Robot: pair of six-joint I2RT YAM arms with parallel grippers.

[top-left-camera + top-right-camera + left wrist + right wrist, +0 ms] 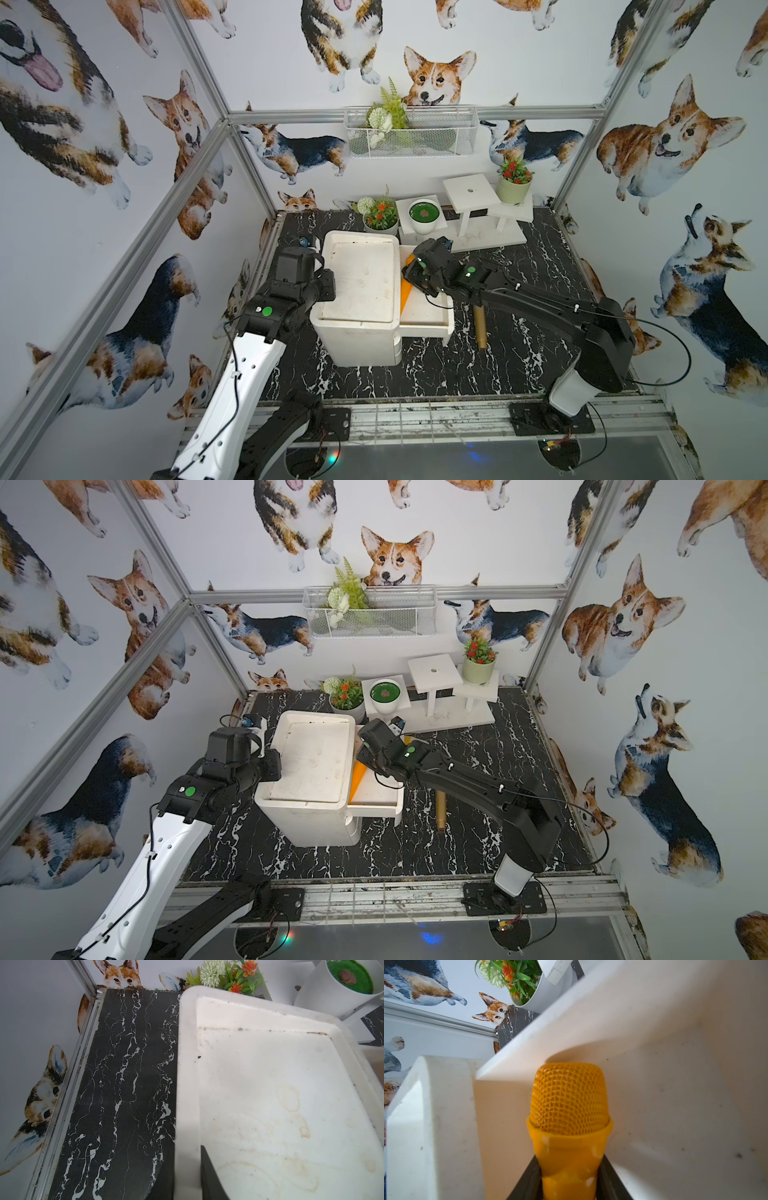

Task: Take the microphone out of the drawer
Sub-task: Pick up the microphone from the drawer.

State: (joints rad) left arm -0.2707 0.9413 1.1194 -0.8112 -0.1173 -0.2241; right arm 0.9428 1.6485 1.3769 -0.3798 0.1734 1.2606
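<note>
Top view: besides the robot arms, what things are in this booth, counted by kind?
Microphone: 1
Cabinet: 1
Pots: 3
Stand: 1
Tube: 1
Basket: 1
Total: 8

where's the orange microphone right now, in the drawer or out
In the drawer. The microphone lies between its white walls in the right wrist view, with the right tool at its handle.
</note>
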